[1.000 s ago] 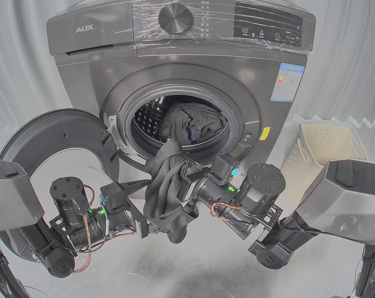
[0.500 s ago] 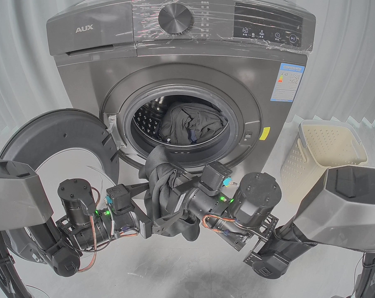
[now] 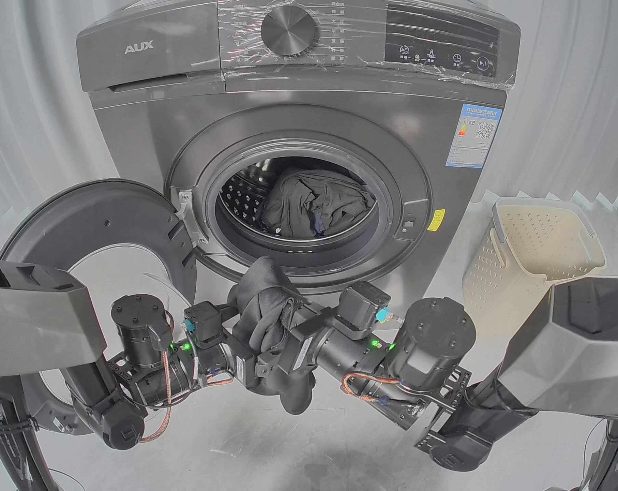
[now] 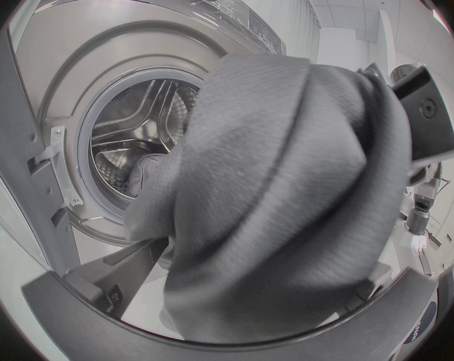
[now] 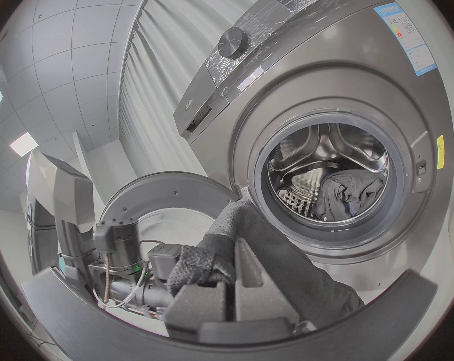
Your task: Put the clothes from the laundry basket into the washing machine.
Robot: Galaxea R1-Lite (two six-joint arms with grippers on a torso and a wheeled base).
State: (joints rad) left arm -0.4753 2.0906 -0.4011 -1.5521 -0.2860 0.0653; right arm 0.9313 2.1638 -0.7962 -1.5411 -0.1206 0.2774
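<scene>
Lifting the dark grey garment [image 3: 264,305] up and through the round opening was, as we judged it, the step in hand. It hung bunched between the two arms, just below the front of the washing machine [image 3: 152,124] and outside the drum [image 3: 244,196]. The right end effector [image 5: 233,277] had its fingers pressed together on a fold of the cloth. The left end effector [image 3: 251,369] sat just beside it under the bundle; one finger [image 4: 131,259] showed well off to the side, so we took it as spread, with the cloth draped over it rather than gripped. To do this well, we thought the pinched fold should be raised above the rubber lip [image 3: 302,257] before going forward. The loose tail hanging below the arms needed support so that it would not catch on the rim or slide to the floor, and release should come only once most of the cloth was past the lip. The door [image 3: 97,219] stood swung wide on the left, out of the way. Inside the drum lay a dark bundle [image 3: 315,202] of clothing towards the back. The laundry basket [image 3: 527,240] stood on the floor at the machine's right, and we saw no clothes in the part of its inside that showed.
</scene>
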